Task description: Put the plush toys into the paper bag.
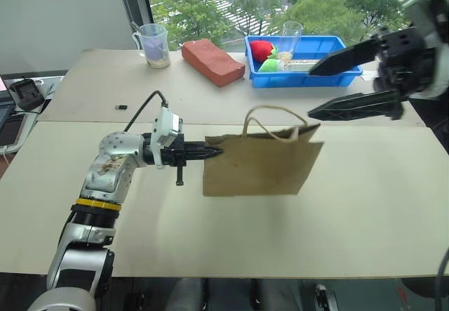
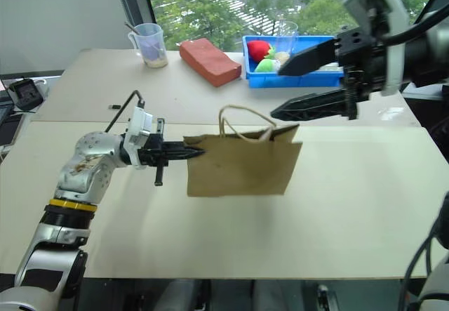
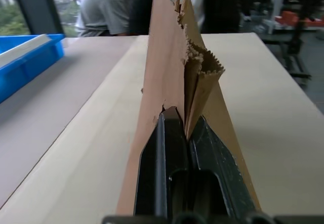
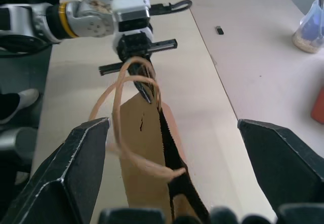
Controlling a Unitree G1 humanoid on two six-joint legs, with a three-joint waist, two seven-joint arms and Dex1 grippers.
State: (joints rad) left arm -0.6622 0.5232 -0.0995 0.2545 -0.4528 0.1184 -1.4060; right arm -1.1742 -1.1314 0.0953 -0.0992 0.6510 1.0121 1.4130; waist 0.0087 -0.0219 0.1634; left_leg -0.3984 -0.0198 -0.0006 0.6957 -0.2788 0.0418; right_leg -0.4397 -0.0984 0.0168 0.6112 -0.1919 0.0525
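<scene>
The left gripper (image 1: 210, 152) pinches the flat brown kraft paper bag (image 1: 263, 163) aloft by its edge. Beside the bag's cord handles, the right gripper (image 1: 319, 90) hangs spread wide and empty. No plush toy looks bagged yet, so judging by this, the loading remains undone.

Head stereo eyes look down over the beige table (image 1: 365, 206); each wrist camera sights closely along its fingers at the flat brown kraft paper bag (image 1: 261, 163)

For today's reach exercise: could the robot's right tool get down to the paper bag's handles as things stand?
Probably yes. The right tool hangs open just above the paper bag, whose handles stand free at the top; the left tool grips only the far edge.
</scene>
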